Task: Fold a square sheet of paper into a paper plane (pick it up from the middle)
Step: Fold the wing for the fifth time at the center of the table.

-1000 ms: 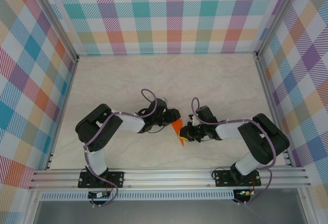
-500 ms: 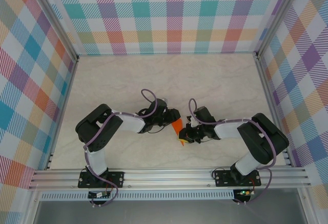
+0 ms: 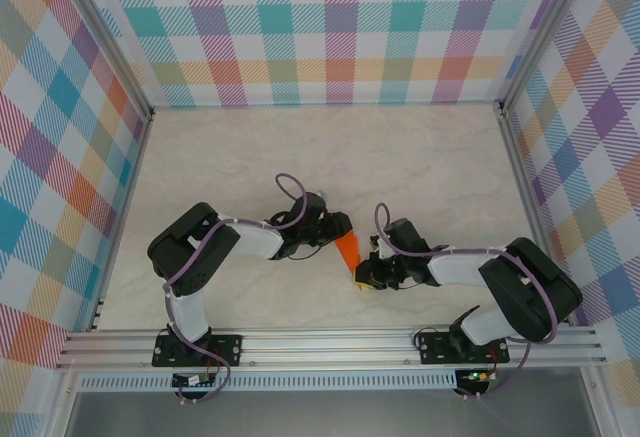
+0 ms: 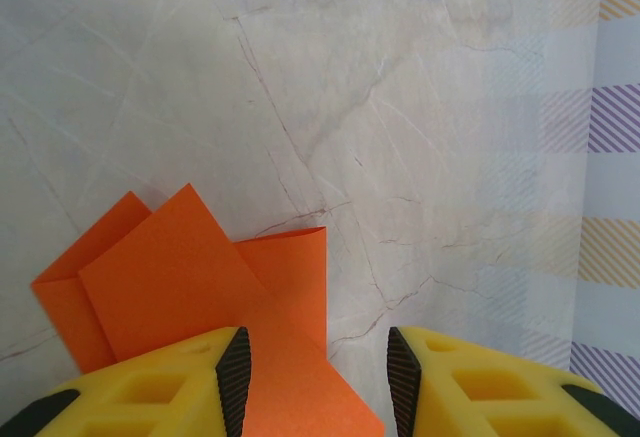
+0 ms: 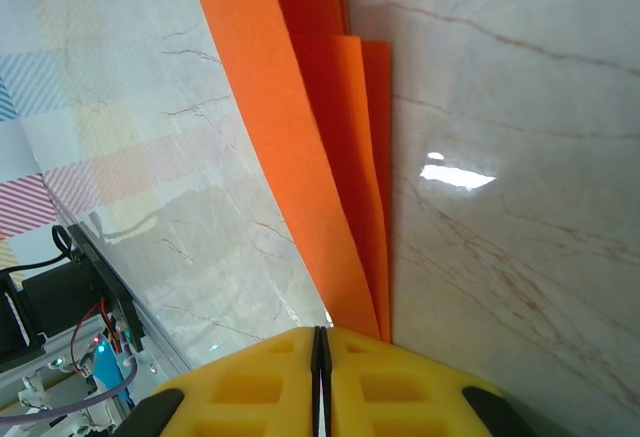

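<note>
Seemingly right gripper (image 5: 320, 335) pinched tight on paper plane (image 5: 300, 137); left gripper (image 4: 315, 362) half-open, straddling it.

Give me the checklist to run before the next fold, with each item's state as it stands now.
1. Left pincer open: ok, its jaws stand apart.
2. Folded orange paper within the left pincer's reach: ok, one flap runs into the gap between its fingers.
3. Right pincer shut: ok, its jaws meet.
4. Right pincer gripping the paper: cannot tell, the layers end right at its tips.
5. Layers lined up: not ok, the flaps fan out at different angles in the left wrist view.
6. Paper lying flat on the table: cannot tell.
</note>
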Robot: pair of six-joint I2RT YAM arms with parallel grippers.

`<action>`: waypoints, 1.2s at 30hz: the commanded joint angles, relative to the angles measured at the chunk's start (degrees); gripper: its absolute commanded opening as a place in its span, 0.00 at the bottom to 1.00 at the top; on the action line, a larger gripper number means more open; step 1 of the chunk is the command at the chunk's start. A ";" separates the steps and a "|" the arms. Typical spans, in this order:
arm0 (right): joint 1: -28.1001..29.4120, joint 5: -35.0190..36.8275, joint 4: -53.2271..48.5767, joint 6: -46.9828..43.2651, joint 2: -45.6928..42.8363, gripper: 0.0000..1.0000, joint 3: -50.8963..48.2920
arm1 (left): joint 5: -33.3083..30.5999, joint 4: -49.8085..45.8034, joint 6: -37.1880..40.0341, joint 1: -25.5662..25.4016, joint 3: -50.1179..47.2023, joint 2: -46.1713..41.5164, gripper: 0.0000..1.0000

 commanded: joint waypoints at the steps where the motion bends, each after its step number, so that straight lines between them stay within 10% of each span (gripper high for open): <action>1: 0.62 -0.53 -5.31 -0.83 0.65 0.12 -3.02 | -2.43 -5.04 0.60 -0.92 -0.76 3.94 0.43; 36: 0.80 4.77 -1.78 2.05 -2.80 0.07 -1.26 | 0.74 1.04 0.33 -8.59 -0.80 -0.18 0.47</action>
